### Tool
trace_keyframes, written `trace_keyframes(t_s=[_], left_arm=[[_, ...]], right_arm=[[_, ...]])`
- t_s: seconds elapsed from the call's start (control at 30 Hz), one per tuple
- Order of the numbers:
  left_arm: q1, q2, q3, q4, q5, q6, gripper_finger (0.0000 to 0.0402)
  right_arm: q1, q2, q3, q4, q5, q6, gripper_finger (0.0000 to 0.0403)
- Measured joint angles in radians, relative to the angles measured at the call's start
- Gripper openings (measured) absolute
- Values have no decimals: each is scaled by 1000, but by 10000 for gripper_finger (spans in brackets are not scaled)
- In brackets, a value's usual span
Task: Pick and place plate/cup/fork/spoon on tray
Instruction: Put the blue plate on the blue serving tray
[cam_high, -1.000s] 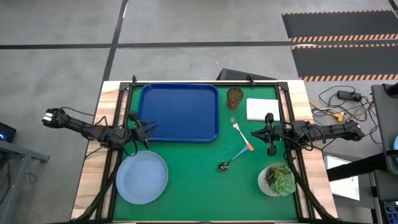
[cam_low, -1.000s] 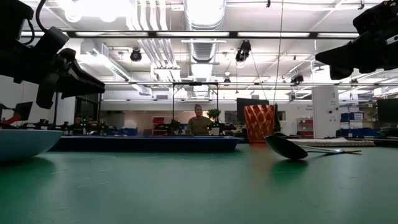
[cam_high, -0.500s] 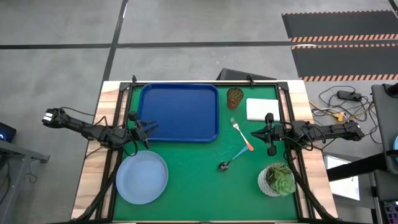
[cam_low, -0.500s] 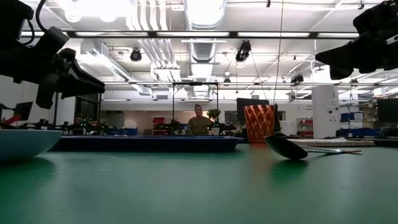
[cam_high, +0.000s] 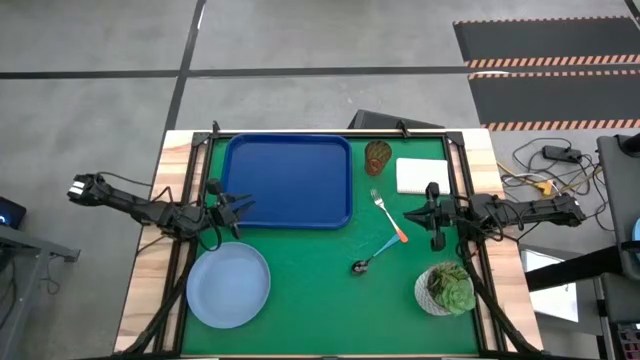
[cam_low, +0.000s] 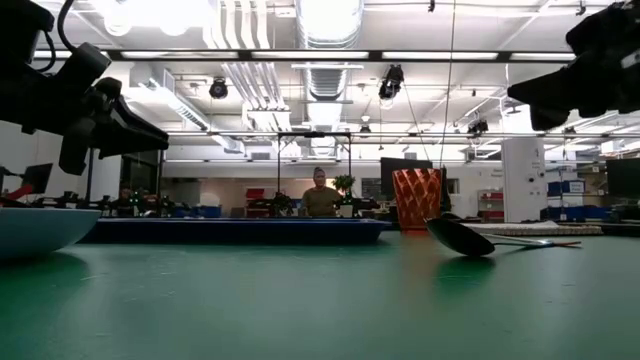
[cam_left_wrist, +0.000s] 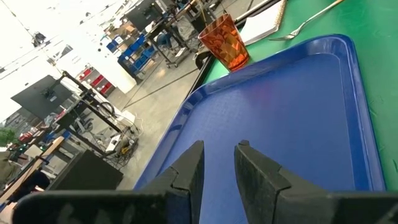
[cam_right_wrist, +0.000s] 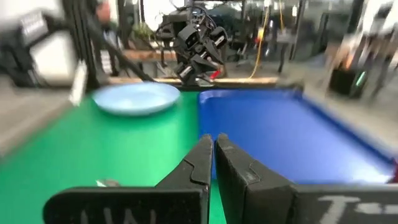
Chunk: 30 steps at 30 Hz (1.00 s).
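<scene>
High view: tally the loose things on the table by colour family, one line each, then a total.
Blue: 3 – tray, plate, spoon with its blue handle
Orange or reddish: 2 – cup, fork with its orange handle
White: 2 – pad, potted succulent in its white pot
Total: 7

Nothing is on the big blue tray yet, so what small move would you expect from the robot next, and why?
Probably the left pincer swings toward the round pale-blue plastic plate and lowers to its rim: the plate lies near it, and the dark-blue rectangular tray sits bare beside it. The right pincer waits by the orange-handled fork.
</scene>
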Motion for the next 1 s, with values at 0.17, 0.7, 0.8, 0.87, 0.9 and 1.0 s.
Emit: trace_keyframes(t_s=[0.17, 0.7, 0.8, 0.87, 0.9, 1.0], left_arm=[[0, 0, 0, 17, -12, 0, 70], [0, 1, 0, 113, -34, 26, 70], [0, 0, 0, 115, -33, 25, 70], [0, 1, 0, 130, -18, -9, 70], [0, 1, 0, 137, 5, -60, 70], [0, 4, 0, 248, 91, -257, 70]], right_arm=[[0, 0, 0, 2, 9, 317, 9], [0, 0, 0, 484, 52, 191, 9], [0, -4, 0, 566, 60, 177, 9], [0, -4, 0, 580, 60, 206, 9], [0, -4, 0, 583, 61, 219, 9], [0, -2, 0, 604, 58, 226, 9]])
